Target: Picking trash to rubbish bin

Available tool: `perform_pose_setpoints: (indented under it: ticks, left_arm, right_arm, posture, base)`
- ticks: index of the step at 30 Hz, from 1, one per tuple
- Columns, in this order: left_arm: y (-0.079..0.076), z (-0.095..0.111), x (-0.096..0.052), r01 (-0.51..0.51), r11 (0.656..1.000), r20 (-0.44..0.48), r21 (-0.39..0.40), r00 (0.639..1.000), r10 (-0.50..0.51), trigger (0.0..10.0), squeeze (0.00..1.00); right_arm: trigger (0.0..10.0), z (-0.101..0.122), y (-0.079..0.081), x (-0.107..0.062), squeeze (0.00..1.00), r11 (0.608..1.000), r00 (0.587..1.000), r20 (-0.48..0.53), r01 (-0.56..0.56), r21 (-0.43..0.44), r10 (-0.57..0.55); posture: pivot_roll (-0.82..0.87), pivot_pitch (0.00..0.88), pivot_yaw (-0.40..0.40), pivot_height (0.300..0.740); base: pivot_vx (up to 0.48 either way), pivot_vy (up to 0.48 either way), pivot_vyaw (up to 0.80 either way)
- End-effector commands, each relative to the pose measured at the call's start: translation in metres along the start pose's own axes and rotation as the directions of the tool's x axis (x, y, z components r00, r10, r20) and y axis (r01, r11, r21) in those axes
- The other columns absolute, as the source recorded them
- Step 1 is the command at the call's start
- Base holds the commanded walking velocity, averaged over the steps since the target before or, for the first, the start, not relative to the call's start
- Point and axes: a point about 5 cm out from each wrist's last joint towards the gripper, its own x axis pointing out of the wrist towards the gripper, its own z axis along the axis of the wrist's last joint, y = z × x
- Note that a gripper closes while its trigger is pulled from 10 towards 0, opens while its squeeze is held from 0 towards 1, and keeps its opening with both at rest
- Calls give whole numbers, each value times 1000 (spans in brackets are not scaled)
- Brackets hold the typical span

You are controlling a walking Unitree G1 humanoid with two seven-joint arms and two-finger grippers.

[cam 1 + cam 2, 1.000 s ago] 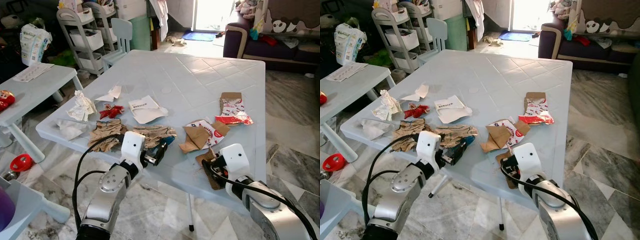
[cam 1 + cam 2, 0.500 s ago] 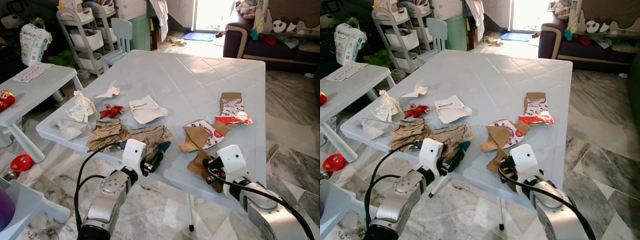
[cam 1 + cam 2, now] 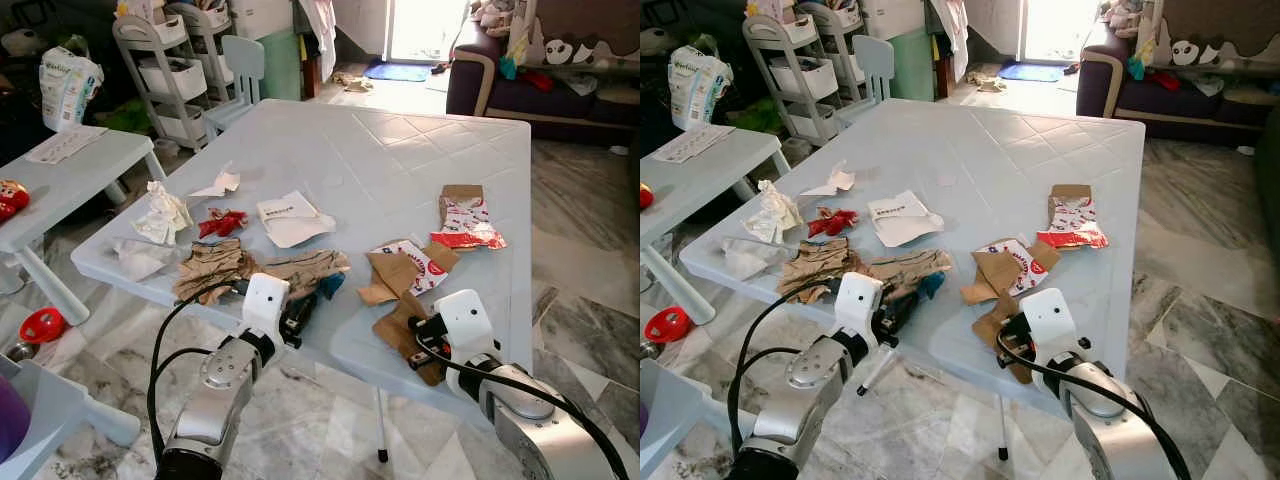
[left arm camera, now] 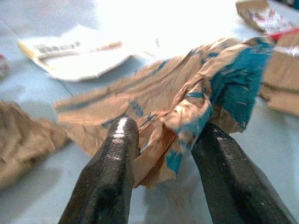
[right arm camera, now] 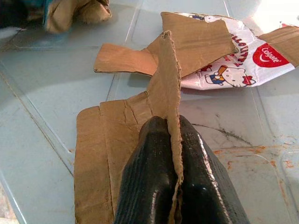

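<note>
Between my right gripper's point(image 5: 170, 186) clenched fingers point(image 5: 149, 186) I see a thin flap of brown cardboard point(image 5: 135, 135) pinched edge-on; the rest of that piece lies flat on the pale blue table point(image 3: 420, 150) at its near edge. Just beyond the cardboard lies a torn Hello Kitty toothpaste carton point(image 5: 224, 70). My left gripper point(image 4: 163, 154) has its fingers spread either side of a crumpled brown and blue paper bag point(image 4: 187, 102); one finger touches the paper, but I can't tell if they grip it. That bag sits near the table's front edge, left of the cardboard. Farther left on the table are more crumpled brown paper point(image 3: 208, 268), a red wrapper point(image 3: 222, 222), white tissue point(image 3: 163, 215) and a white printed sheet point(image 3: 290, 218). Toward the table's right side lies a red and white packet point(image 3: 465, 222).
</note>
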Motion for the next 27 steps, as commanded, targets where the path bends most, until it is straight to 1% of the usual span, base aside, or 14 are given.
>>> perform_pose_setpoints:
  ticks: [1,6,7,15,16,18,25,27]
  left_arm:
    - [4,8,1,-14,1000,38,12,999,14,0,0]
    - [5,15,1,-29,999,93,21,995,27,0,0]
    - [5,19,1,-31,999,120,32,992,27,0,0]
    - [5,19,1,-31,999,120,32,992,27,0,0]
    - [5,26,2,-34,998,154,44,988,27,0,0]
    - [6,32,3,-40,998,180,55,983,29,0,0]
    - [7,34,2,-48,997,203,59,979,35,0,0]
    - [6,40,2,-56,994,241,93,970,33,0,0]
  right_arm:
    - [0,2,1,0,0,1000,1000,7,-3,5,3]
    - [0,2,1,0,0,1000,1000,7,-2,2,2]
    - [0,1,1,0,0,1000,1000,6,-2,2,2]
    - [0,1,1,0,0,1000,1000,6,-2,2,2]
    - [0,1,1,0,0,1000,1000,8,1,1,-1]
    - [0,1,1,0,0,1000,1000,11,5,1,-5]
    - [0,1,1,0,0,1000,1000,15,8,-1,-8]
    - [0,2,1,0,0,1000,1000,17,10,-1,-10]
  posture:
    - [-120,0,69,740]
    - [-120,0,68,740]
    - [-122,0,68,740]
    - [-122,0,68,740]
    - [-126,0,72,740]
    - [-125,0,73,740]
    - [-125,0,73,740]
    - [-125,0,75,740]
  base:
    - [0,0,0]
    - [0,0,0]
    - [0,0,0]
    - [0,0,0]
    - [0,0,0]
    - [0,0,0]
    - [0,0,0]
    - [0,0,0]
